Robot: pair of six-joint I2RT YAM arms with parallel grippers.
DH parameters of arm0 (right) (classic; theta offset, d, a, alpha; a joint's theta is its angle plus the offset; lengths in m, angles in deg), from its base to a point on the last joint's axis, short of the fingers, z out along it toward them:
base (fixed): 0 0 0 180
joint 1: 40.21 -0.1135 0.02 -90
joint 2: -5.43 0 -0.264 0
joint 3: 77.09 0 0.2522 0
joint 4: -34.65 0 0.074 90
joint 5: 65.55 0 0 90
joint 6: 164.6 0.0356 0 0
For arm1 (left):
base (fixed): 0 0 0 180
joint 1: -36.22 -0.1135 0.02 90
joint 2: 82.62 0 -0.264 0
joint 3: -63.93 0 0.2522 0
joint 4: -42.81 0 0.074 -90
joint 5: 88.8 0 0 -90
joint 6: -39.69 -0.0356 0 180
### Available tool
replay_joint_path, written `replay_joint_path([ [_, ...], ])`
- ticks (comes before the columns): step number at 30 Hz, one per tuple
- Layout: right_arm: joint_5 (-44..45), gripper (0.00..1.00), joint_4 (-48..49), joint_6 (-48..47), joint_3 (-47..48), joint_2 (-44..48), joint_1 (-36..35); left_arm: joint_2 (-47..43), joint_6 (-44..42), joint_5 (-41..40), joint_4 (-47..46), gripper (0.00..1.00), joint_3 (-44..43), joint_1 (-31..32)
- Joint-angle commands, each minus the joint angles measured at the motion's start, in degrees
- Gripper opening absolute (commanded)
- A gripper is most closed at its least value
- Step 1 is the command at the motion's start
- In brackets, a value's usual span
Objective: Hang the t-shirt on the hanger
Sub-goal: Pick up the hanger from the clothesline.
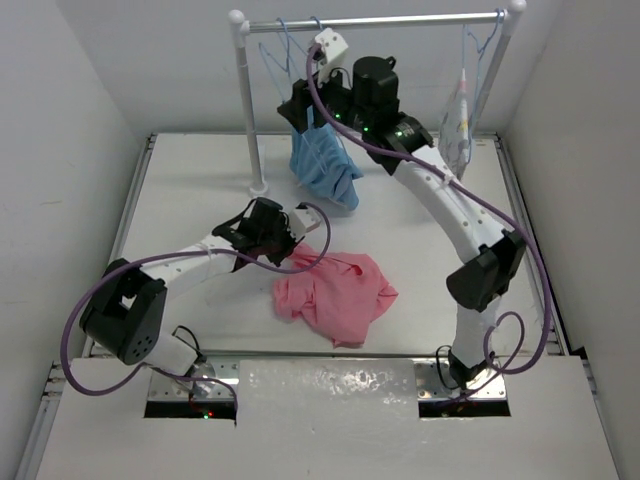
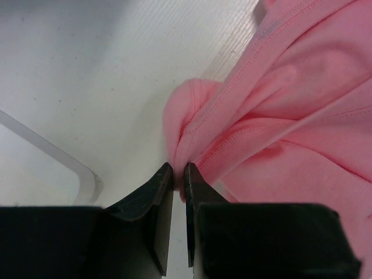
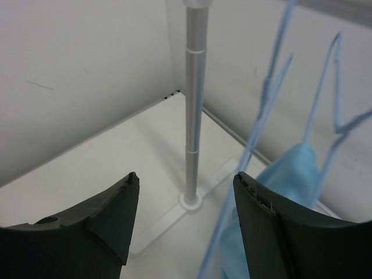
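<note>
The salmon-pink t-shirt (image 1: 335, 295) lies crumpled on the table in front of the arms. My left gripper (image 1: 303, 253) is at the shirt's left edge, shut on a bunched fold of the t-shirt (image 2: 273, 110). In the left wrist view the fold is pinched between the tips of the left gripper (image 2: 179, 172). My right gripper (image 1: 296, 108) is up at the left end of the rack and stands open. In the right wrist view the thin wire of a bare light-blue hanger (image 3: 258, 125) runs just inside the right finger of the right gripper (image 3: 186, 180). That hanger (image 1: 272, 52) hangs on the rail.
A white clothes rack (image 1: 380, 20) stands at the back, its left post (image 3: 194, 104) and foot (image 1: 258, 187) near my right gripper. A light-blue garment (image 1: 325, 165) hangs from a like hanger just under that gripper. A white patterned garment (image 1: 460, 115) hangs at the rail's right end.
</note>
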Motion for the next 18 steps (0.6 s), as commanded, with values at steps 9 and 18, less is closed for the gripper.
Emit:
replay_joint_path([
  [9,8.4,0.57,6.9,-1.0,3.9,-5.3,-1.3,-4.7,0.3,0.5,-2.0,0.1,2.8,-0.8],
  [18,10.8,0.43,6.4,-2.4,6.4,-11.2,-1.3,-5.2,0.3,1.3,-1.5,0.1,2.5,-0.8],
])
